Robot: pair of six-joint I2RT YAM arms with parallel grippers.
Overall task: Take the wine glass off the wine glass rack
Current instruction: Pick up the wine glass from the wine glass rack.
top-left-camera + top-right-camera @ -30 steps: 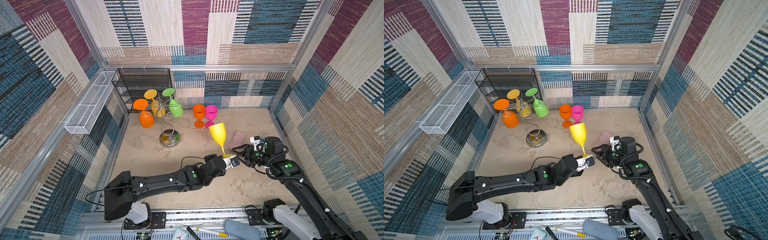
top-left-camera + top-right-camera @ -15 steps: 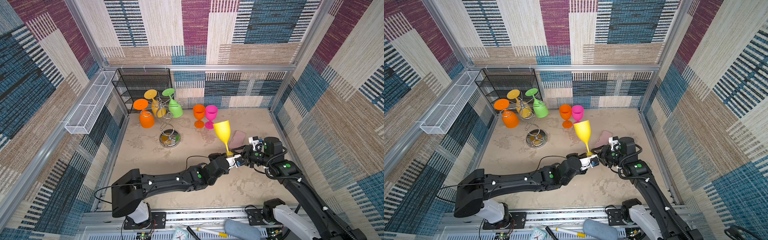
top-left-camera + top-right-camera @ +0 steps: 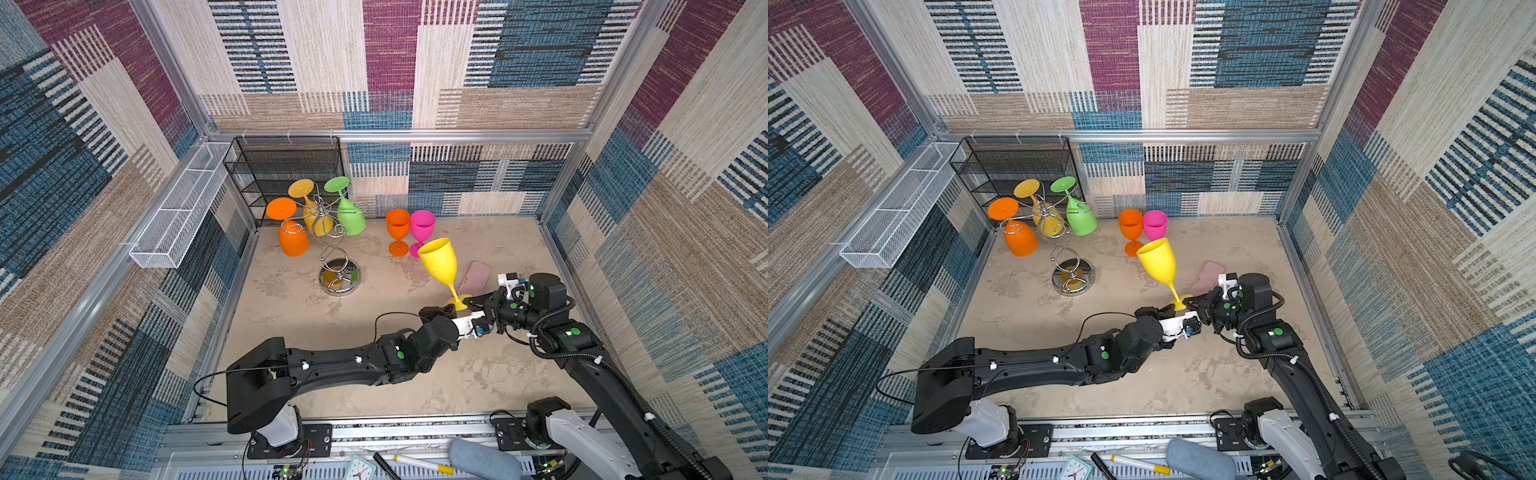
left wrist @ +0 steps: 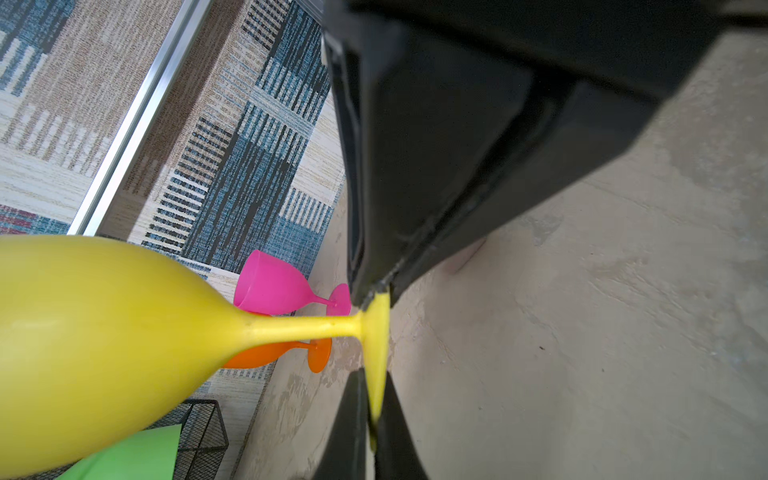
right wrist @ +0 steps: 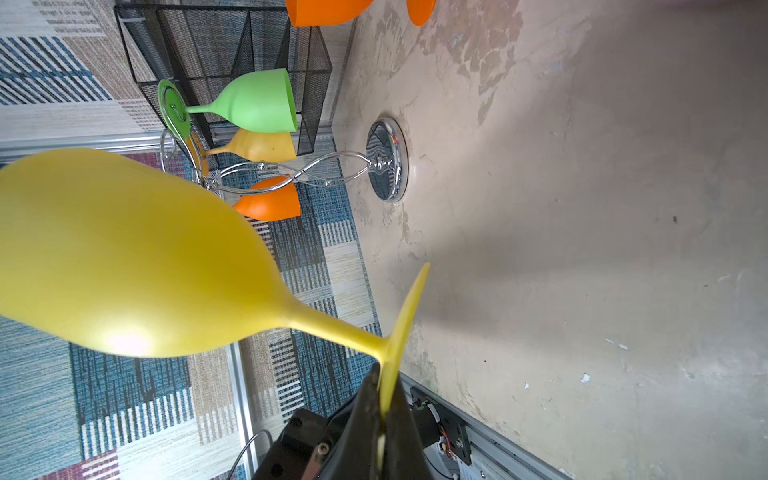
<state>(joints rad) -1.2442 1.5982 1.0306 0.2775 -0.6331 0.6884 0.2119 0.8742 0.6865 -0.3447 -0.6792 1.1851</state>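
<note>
Beige tabletop (image 3: 291, 316) below; left gripper (image 4: 373, 415) and right gripper (image 5: 384, 411) pinch the yellow wine glass (image 3: 438, 262) (probably light, slick plastic) by its foot.

A black mesh shelf unit (image 3: 286, 174) stands in the far left corner of the mottled beige table (image 3: 291, 316), against the back wall. A long white mesh basket (image 3: 178, 220) hangs along the left wall, its far end just beside the shelf unit. An orange goblet (image 3: 398, 226) and a pink goblet (image 3: 422, 226) stand upright, touching, near the back wall. A flat pink object (image 3: 476, 277) lies toward the right side. On the near rail lie a small clock (image 3: 360, 468), a black marker (image 3: 384, 463), a white pen with a yellow end (image 3: 417, 463) and a grey-blue pad (image 3: 482, 459).
</note>
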